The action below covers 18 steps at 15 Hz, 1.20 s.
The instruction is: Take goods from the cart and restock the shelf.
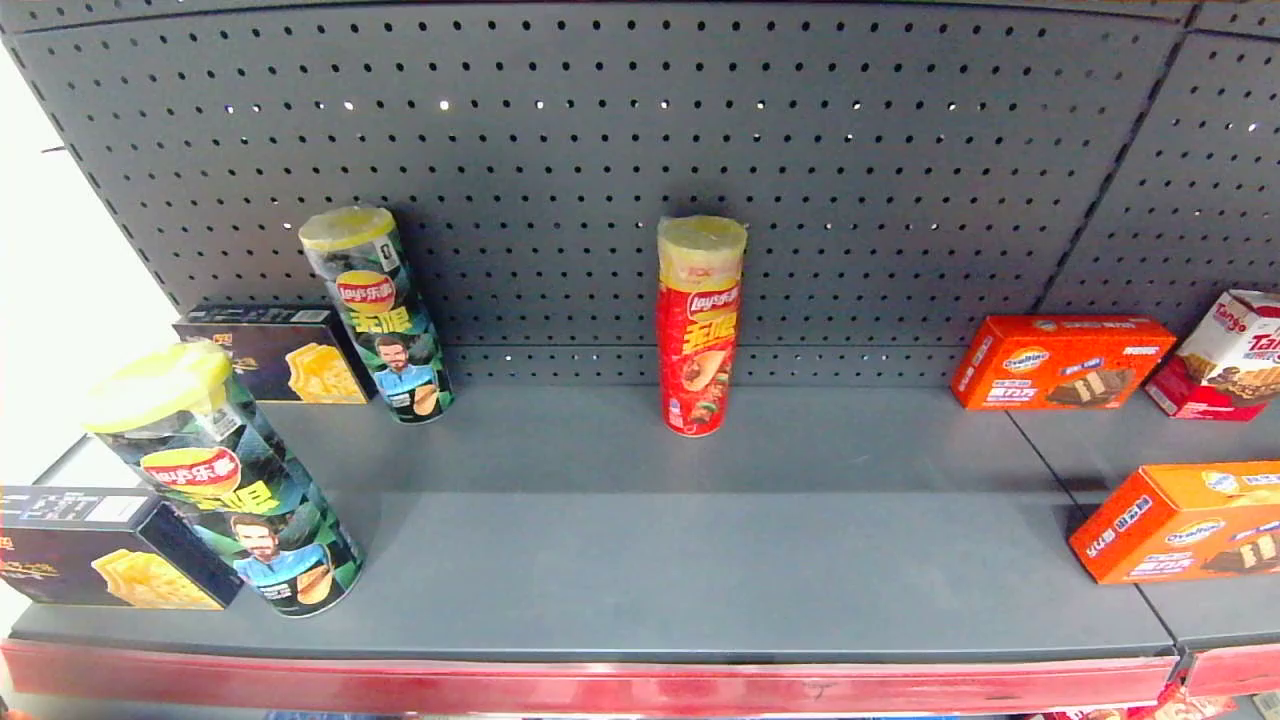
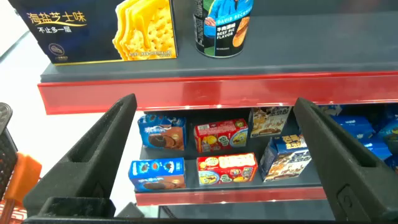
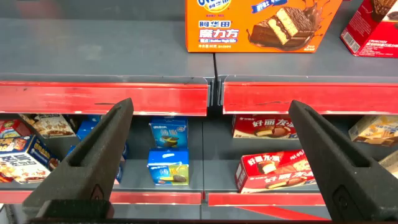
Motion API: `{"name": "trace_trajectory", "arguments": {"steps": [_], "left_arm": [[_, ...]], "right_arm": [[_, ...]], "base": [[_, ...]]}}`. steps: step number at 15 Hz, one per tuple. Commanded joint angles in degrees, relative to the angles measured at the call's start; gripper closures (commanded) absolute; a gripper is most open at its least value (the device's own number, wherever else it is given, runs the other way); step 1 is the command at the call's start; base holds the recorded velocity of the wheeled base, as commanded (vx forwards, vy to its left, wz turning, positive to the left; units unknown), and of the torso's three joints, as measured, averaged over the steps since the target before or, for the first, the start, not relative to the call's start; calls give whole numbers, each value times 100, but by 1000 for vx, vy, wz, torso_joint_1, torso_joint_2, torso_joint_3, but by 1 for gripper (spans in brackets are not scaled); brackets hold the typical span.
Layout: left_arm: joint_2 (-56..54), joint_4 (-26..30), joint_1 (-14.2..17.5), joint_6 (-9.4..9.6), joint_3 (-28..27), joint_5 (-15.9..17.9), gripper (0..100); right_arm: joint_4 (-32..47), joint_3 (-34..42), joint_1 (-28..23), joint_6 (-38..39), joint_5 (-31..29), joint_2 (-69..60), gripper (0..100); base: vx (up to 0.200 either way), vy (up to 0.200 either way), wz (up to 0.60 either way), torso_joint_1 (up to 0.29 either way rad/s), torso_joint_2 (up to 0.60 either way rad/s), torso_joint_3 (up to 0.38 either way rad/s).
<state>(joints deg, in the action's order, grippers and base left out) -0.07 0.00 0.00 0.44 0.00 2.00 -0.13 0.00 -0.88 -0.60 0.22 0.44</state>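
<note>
Left gripper (image 2: pixel 214 102) and right gripper (image 3: pixel 210 104) hang empty, fingers spread, before the dark grey metal shelf (image 1: pixel 640 560), where one tall red chip tube (image 1: pixel 700 325) stands mid-back, so plenty left to restock, I'd say.

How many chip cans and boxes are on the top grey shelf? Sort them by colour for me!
Green chip cans: 2
Red chip can: 1
Dark cracker boxes: 2
Orange boxes: 2
Red-and-white box: 1
Total: 8
</note>
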Motion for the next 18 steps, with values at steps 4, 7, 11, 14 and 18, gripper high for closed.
{"name": "trace_trajectory", "arguments": {"steps": [4,7,11,14,18], "left_arm": [[7,0,0,0,0,2,0],[7,0,0,0,0,2,0],[7,-9,-9,0,0,11,0],[7,-9,-9,-9,0,2,0],[7,-9,-9,-9,0,11,0]], "right_arm": [[-4,0,0,-11,4,9,0],[5,0,0,-19,13,9,0],[5,0,0,-11,13,9,0],[5,0,0,-19,13,9,0],[-4,0,0,-2,4,9,0]], "base": [[0,0,0,0,0,0],[0,0,600,2,4,4],[0,0,600,4,5,2],[0,0,600,2,4,2],[0,0,300,2,4,1]]}}
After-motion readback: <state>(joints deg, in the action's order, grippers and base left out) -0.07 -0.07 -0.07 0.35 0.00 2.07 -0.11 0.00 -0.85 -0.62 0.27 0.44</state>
